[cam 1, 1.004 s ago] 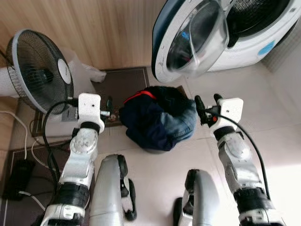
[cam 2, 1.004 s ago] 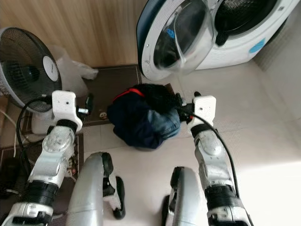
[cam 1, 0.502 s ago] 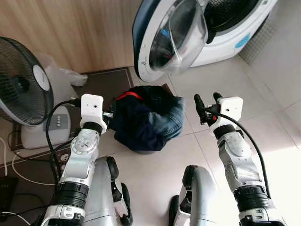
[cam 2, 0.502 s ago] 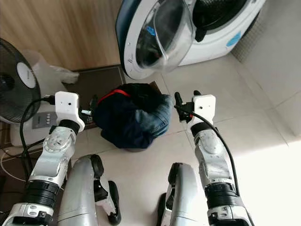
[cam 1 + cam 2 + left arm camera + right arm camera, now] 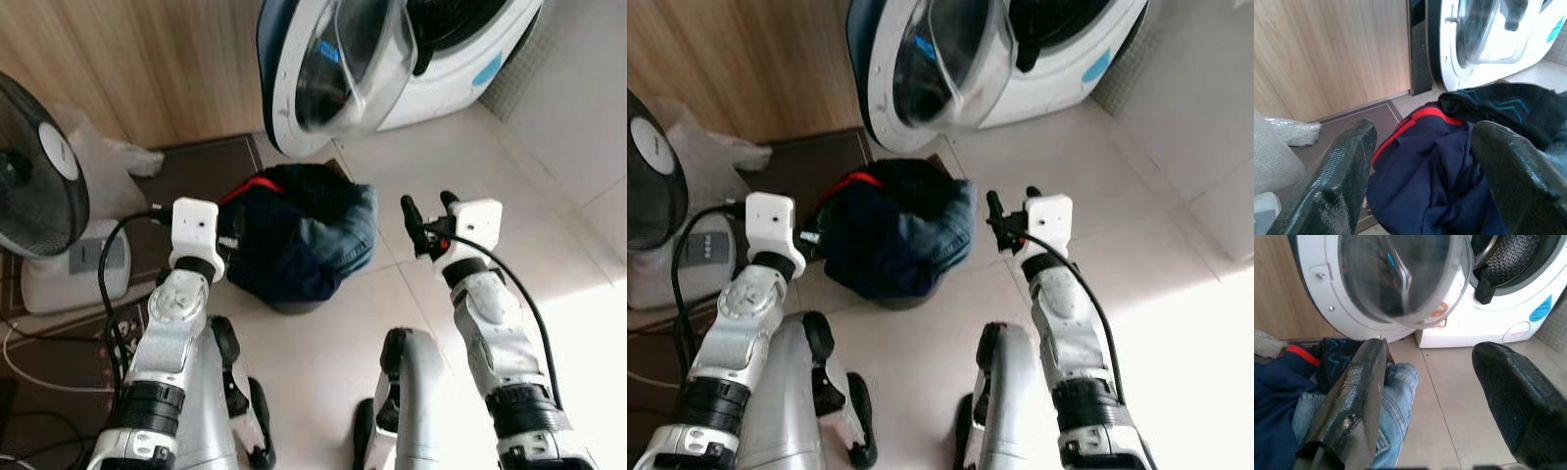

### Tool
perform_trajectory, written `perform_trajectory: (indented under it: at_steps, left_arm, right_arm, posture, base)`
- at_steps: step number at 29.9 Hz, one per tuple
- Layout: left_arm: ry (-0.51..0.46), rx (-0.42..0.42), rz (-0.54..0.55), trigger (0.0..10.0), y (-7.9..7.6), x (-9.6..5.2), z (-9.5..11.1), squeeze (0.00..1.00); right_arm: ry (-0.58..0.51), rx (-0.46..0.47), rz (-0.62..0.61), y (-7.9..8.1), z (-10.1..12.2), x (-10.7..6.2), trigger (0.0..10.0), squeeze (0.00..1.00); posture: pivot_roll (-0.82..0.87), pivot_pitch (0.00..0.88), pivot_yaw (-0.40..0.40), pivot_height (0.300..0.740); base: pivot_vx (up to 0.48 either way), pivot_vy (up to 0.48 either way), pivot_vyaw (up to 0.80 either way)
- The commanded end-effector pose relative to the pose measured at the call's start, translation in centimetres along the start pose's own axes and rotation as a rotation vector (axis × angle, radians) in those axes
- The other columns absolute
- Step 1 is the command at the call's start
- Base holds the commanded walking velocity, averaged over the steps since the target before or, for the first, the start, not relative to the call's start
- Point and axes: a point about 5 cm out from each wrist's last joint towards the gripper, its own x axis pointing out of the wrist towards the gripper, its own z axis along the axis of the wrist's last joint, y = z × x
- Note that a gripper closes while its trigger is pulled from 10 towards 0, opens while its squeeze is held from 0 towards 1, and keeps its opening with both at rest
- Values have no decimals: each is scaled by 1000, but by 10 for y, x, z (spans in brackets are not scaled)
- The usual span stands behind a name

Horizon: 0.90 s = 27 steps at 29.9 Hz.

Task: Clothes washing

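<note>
A heap of clothes, dark navy with a red trim and blue jeans on its right side, sits piled on the tiled floor between my arms. Behind it stands a white washing machine with its round glass door swung open to the left and the dark drum exposed. My left gripper is open, close against the left side of the heap. My right gripper is open and empty, held just right of the jeans.
A standing fan on a white base is at the left, with cables on the dark mat. A crumpled plastic bag lies by the wooden wall. My own legs fill the foreground. Pale tiles stretch to the right.
The whole view has shifted left and slightly up as the camera turned right; the fan has slid toward the left edge. Both grippers keep their places beside the heap, still open.
</note>
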Motion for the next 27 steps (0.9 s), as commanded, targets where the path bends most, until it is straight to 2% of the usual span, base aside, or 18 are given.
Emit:
perform_trajectory:
  at_steps: [1,7,8,12,13,14,19,21,24,27]
  left_arm:
    - [27,-22,3,10000,1,-3,-6,0]
    - [45,-27,17,10000,3,-4,-9,0]
    - [77,-41,19,10000,5,-4,-14,0]
    - [101,-69,4,10000,5,-6,-19,0]
    - [102,-71,1,10000,4,-6,-20,31]
    - [98,-65,-10,10000,4,-7,-21,1000]
    - [130,-86,-115,10000,-7,-10,-26,1000]
    - [166,-57,-157,10000,-10,-11,-32,1000]
    - [210,-10,-146,10000,-4,-11,-40,1000]
    - [219,-13,-151,10000,-3,-11,-42,1000]
  right_arm:
    - [19,-11,-4,-3,-5,-4,10000,0]
    - [18,-10,-3,-4,-5,-4,10000,0]
    - [17,-9,2,-3,-5,-3,10000,0]
    - [16,-7,5,-3,-5,-4,10000,0]
    - [16,-7,6,-3,-5,-4,10000,0]
    - [19,-7,7,-3,-6,-5,10000,0]
    - [26,-10,13,-5,-7,-6,10000,0]
    - [26,-10,16,-5,-6,-5,10000,0]
    - [30,-15,26,-5,-6,-5,10000,0]
    - [31,-17,29,-6,-6,-4,10000,0]
  posture:
    - [114,289,-67,437]
    - [114,286,-72,437]
    - [114,286,-72,437]
    - [112,286,-75,437]
    - [112,286,-75,437]
    - [113,285,-79,437]
    - [109,285,-92,437]
    - [110,284,-98,437]
    - [107,280,-111,437]
    - [105,280,-117,437]
  base:
    - [0,0,0]
    - [0,0,0]
    - [0,0,0]
    - [0,0,0]
    - [0,0,0]
    - [0,0,0]
    - [0,0,0]
    - [0,0,0]
    - [0,0,0]
    - [0,0,0]
